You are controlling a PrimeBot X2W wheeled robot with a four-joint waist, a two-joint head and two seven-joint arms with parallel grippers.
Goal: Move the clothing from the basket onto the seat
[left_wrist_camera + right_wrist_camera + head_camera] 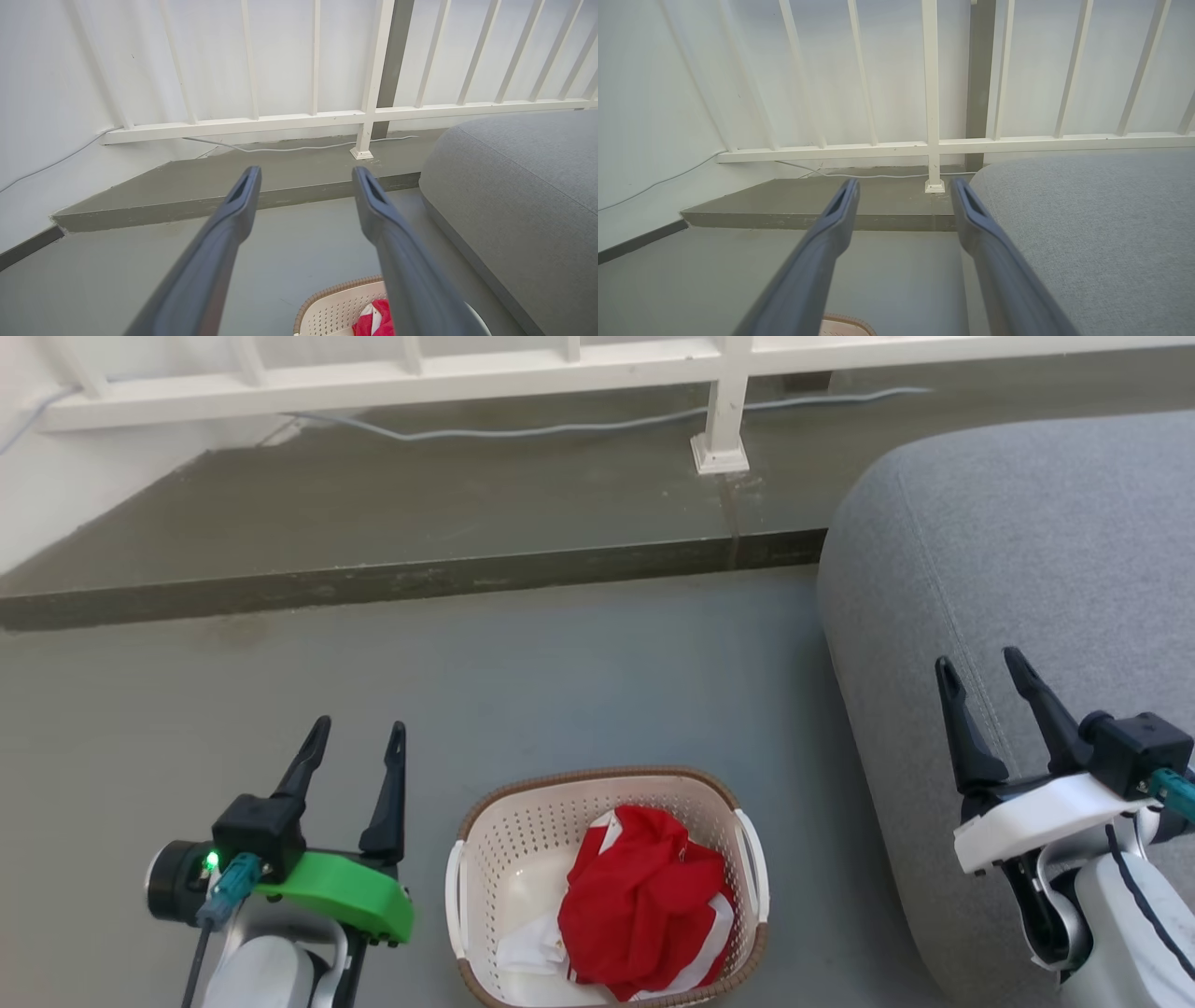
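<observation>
"Where's the clothing [644,896] right now?"

"All in the basket [523,831]. It's a bunched red heap with white bits poking out low down, piled toward the seat side. The basket stands on the floor [560,681] between the two arms, just beside the seat [1027,551]. There's none on the part of the seat I can see, so I'd say the first grab is the step in hand."

"And the grippers?"

"Both are empty, fingers spread apart. The left gripper [360,723] hangs over bare floor left of the basket. The right gripper [978,659] is over the seat's edge. Neither touches anything."

"How should it go in?"

"From above, I'd think, over the crest of the red heap and well inside the rim [597,775]. Keep the fingers wide, then close on a thick fold. A thin edge of trim could slip out."

"Anything to watch?"

"The basket looks light. If a finger pushes the wall or the cloth snags, it may drag or tip. Better to lift straight up until the cloth hangs free of the rim, and only then carry it across. The white piece underneath may need a second trip."
</observation>
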